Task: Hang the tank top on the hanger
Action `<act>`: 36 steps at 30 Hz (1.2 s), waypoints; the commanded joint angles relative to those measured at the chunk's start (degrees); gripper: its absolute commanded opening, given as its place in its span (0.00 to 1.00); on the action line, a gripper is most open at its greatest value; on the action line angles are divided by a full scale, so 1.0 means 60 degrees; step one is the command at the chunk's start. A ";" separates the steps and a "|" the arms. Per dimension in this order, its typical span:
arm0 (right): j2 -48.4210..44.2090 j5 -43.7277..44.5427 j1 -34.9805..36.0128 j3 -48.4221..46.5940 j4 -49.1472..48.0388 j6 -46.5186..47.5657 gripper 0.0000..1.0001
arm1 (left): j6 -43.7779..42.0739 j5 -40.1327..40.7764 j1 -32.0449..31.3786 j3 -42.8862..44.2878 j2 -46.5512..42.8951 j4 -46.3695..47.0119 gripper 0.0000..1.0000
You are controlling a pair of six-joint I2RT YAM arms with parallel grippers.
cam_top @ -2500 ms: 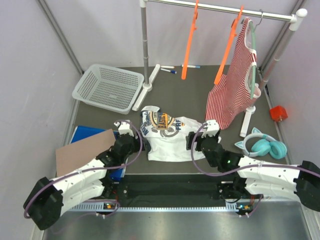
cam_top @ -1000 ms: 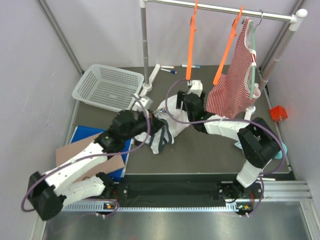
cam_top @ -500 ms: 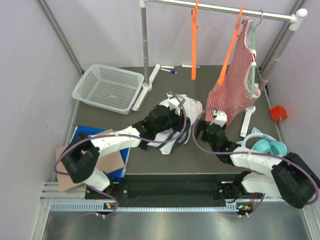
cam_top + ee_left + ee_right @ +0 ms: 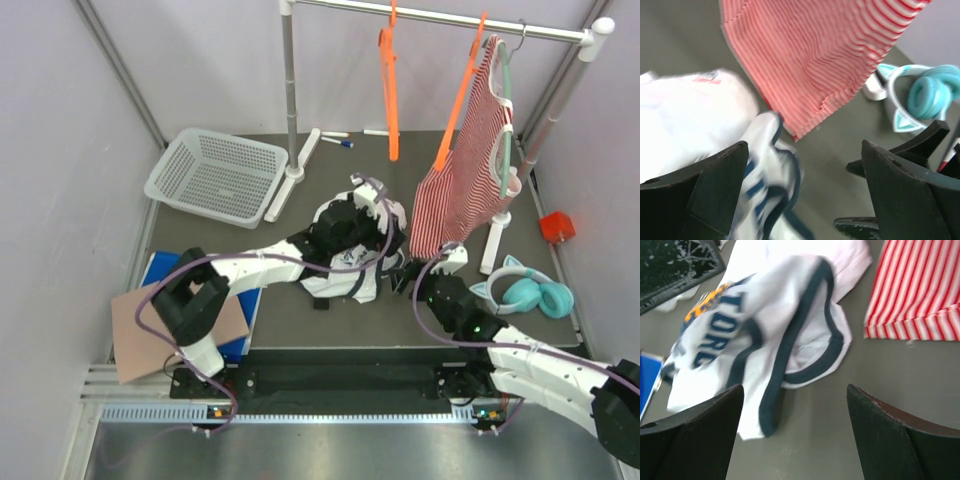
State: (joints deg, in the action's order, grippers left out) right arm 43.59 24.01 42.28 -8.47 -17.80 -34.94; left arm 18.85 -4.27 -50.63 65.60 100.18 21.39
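Lilac walls enclose a dark grey table [image 4: 200, 240], with a white mesh basket [image 4: 215, 178] at upper left. The tank top [image 4: 345, 270] lies crumpled at centre, below the orange hanger [image 4: 390, 90] hooked on the rail [image 4: 440, 17]. The left gripper [image 4: 804, 147] and right gripper [image 4: 795, 387] both spread wide.

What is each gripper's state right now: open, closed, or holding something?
Left gripper: open, holding nothing.
Right gripper: open, holding nothing.
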 commanded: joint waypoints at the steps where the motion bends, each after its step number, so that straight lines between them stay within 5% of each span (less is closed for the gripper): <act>1: 0.0233 -0.0603 0.0701 -0.0038 -0.0606 0.0285 0.82 | -0.0431 0.1516 0.0001 -0.1439 -0.2177 -0.0120 0.99; 8: 0.2676 -0.0793 0.1478 -0.0595 -0.1850 0.0272 0.81 | -0.0404 0.4168 0.0366 -0.3974 -0.4653 -0.2401 0.99; 14: 0.3866 -0.0940 0.1551 -0.0991 -0.2422 0.0022 0.80 | -0.0095 0.3979 0.1319 -0.5235 -0.5183 -0.3257 0.97; 20: 0.4349 -0.0999 0.1566 -0.1269 -0.2658 0.0154 0.79 | 0.0198 0.2943 0.2416 -0.6069 -0.5242 -0.2541 0.89; 29: 0.4819 -0.1071 0.1566 -0.1547 -0.2731 0.0183 0.75 | 0.0476 0.2295 0.2608 -0.5968 -0.4012 -0.1662 0.80; 33: 0.5024 -0.1218 0.1566 -0.1679 -0.2658 0.0169 0.60 | 0.0520 0.2148 0.2623 -0.5954 -0.3543 -0.1265 0.58; 34: 0.5039 -0.1262 0.1566 -0.1723 -0.2527 0.0169 0.54 | 0.0520 0.2148 0.2623 -0.5924 -0.3427 -0.1236 0.38; 36: 0.4937 -0.1379 0.1566 -0.1913 -0.2351 0.0198 0.30 | 0.0506 0.2264 0.2638 -0.5764 -0.3411 -0.1294 0.15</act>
State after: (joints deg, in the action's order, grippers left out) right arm 73.54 17.28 50.94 -16.03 -31.29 -33.82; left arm 21.65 9.67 -35.20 29.19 78.98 9.37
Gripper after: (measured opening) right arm 0.458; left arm 0.324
